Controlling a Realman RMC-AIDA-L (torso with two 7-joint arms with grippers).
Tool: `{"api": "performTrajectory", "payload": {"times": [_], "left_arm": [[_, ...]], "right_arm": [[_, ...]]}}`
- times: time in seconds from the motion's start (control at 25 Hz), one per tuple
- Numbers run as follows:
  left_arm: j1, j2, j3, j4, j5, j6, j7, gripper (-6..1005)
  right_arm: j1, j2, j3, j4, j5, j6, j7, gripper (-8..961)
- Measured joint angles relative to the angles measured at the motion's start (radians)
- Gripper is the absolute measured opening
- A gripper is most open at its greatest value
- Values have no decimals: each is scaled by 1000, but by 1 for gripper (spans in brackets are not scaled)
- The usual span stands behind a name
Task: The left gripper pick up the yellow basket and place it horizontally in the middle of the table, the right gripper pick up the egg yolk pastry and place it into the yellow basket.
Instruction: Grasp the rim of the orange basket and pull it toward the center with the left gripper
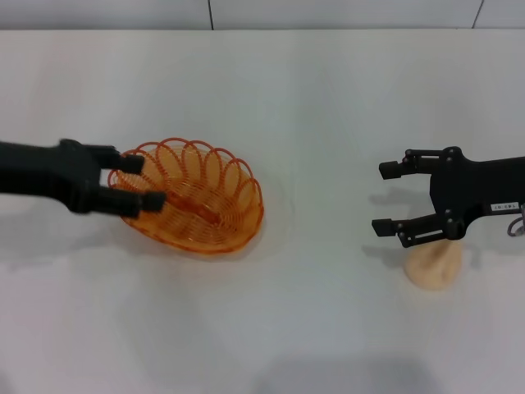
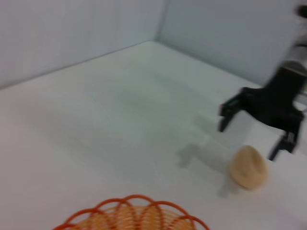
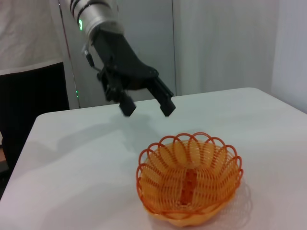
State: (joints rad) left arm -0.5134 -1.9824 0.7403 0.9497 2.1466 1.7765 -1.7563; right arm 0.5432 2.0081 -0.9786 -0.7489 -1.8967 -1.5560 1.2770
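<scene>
Two steps meet here: the yellow basket is set mid-table, the left gripper hovering open above its rim (nothing held). The right gripper, open, is poised with its fingers to the back left of the egg yolk pastry; alignment, descent and closure are required next.

We observe a smooth, matt white table surface with a faint sheen. The yellow basket is woven plastic, with a glossy orange-yellow finish, formed into open loops only around its rim. The egg yolk pastry has a smooth, matt, pale beige skin. The left gripper and the right gripper show matt black, hard-looking surfaces; the right carries a small white label. The left arm's wrist section looks metallic with a soft sheen.
</scene>
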Motion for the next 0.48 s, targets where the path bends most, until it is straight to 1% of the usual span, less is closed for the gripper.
{"api": "performTrajectory", "payload": {"times": [0.08, 0.24, 0.36, 0.44, 0.48], "left_arm": [[-2, 1, -1, 54, 8, -1, -88, 810], [-15, 12, -2, 150, 54, -19, -240, 803], [-55, 21, 0, 184, 155, -56, -370, 798], [-88, 25, 4, 184, 216, -71, -418, 795], [-112, 27, 9, 178, 268, -81, -445, 793]], "right_arm": [[0, 0, 0, 0, 0, 4, -3, 868], [1, 0, 0, -1, 1, 5, -9, 868], [2, 1, 1, -1, 1, 5, -12, 868], [3, 1, 1, -1, 1, 6, -13, 867], [5, 2, 0, -1, 1, 8, -13, 867]]}}
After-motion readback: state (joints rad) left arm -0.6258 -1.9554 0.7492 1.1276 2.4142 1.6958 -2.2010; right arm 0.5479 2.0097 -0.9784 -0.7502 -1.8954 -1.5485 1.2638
